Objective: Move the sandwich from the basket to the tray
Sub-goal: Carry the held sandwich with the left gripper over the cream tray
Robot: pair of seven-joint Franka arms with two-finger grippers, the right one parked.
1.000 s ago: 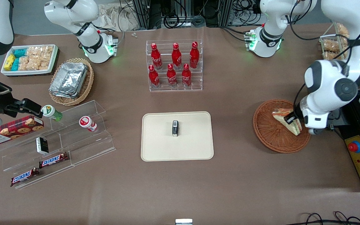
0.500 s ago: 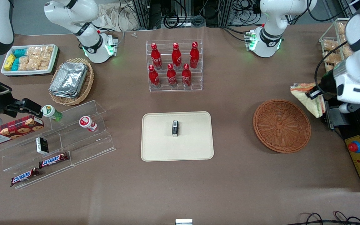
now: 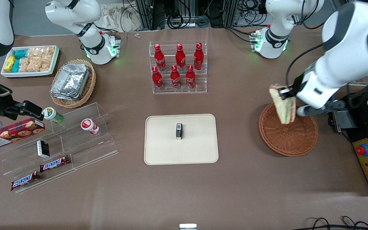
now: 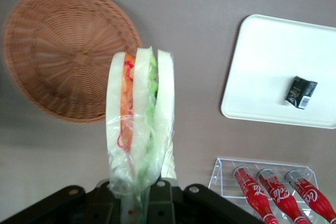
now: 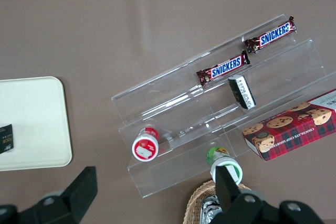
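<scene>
Gripper point(image 3: 287, 92) up in the air above the basket's rim, clamped on the sandwich point(image 3: 283, 103) near its upper end. Sandwich hanging free, clear of the weave, wedge pointing down over the part of the basket point(image 3: 288, 137) nearest the tray. From the wrist camera, gripper point(image 4: 140, 192) pinching the plastic-wrapped sandwich point(image 4: 139, 129) at its base, three pale bread slices edge-on with orange-red filling in one gap and green in the next. Basket point(image 4: 58, 56) empty, round, reddish-brown, resting flat on the brown table point(image 3: 235, 179). Tray point(image 3: 158, 150) well apart from the basket, toward the middle of the table, cream and flat, carrying one small dark packet point(image 3: 179, 131) near its centre; same tray point(image 4: 262, 66) and packet point(image 4: 301, 92) visible from the wrist camera. Clear rack of red bottles point(image 3: 178, 67) farther from the front camera than the tray. Toward the parked arm's end: tan wicker basket of foil containers point(image 3: 73, 81), white snack tray point(image 3: 30, 60), clear stepped stand point(image 3: 85, 140) with two Snickers bars point(image 3: 54, 164), a cookie box point(image 3: 13, 132) and two small capped bottles point(image 3: 89, 126).
</scene>
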